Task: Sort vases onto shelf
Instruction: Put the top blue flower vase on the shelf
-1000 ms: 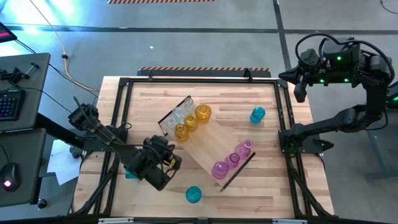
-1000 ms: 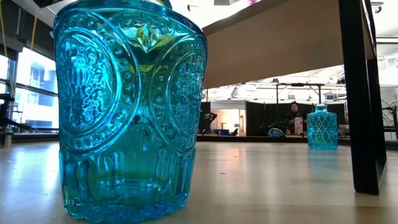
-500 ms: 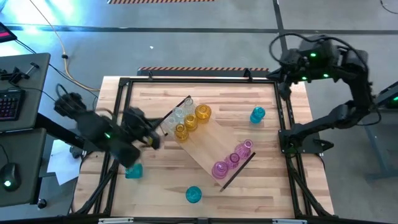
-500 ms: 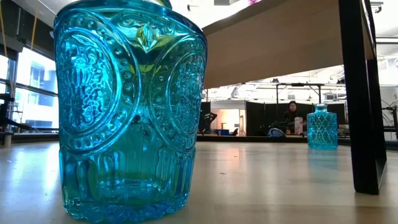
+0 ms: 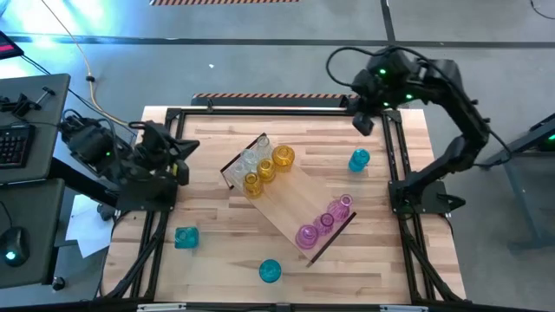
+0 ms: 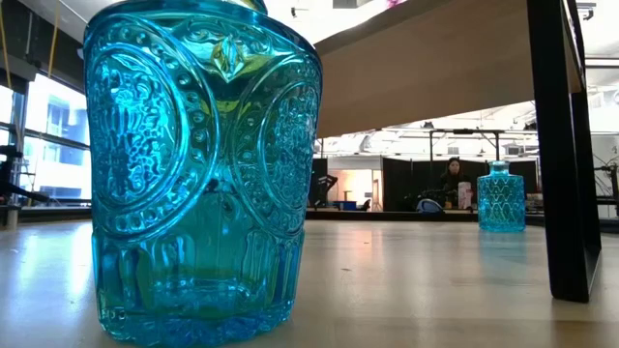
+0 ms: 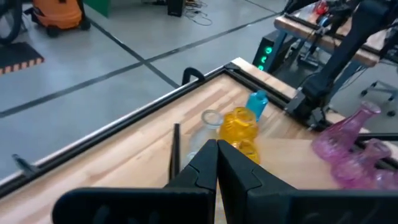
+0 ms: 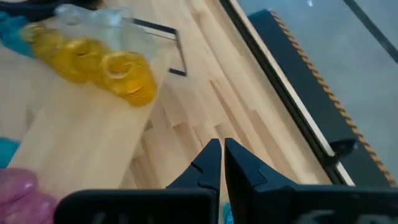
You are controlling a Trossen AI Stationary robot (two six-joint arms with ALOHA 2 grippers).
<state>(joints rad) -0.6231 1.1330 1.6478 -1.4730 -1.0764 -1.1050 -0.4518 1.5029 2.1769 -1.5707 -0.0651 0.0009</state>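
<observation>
The shelf [image 5: 290, 201] lies slantwise on the table. At its far end stand clear vases [image 5: 254, 154] and yellow vases [image 5: 267, 169]; pink vases [image 5: 326, 220] stand at its near end. Three teal vases stand on the tabletop: one far right [image 5: 359, 159], one near left [image 5: 186, 237], one at the near edge [image 5: 270, 270], which looms large in the low view [image 6: 203, 174]. My left gripper [image 5: 186, 149] [image 7: 216, 168] hangs shut above the table's left edge, holding nothing. My right gripper [image 5: 364, 124] [image 8: 222, 163] hangs shut over the far right part, also holding nothing.
A black metal frame [image 5: 277, 111] runs round the tabletop. The shelf's dark end piece [image 6: 566, 145] stands on the table at the right of the low view. A desk with a keyboard [image 5: 13, 143] stands beyond the left edge.
My left gripper has risen from beside the near-left teal vase and drawn back toward the far left, tipping and rolling as it went; that vase now stands uncovered. My right gripper has swung in from beyond the far right corner toward the table's left, sinking slightly.
</observation>
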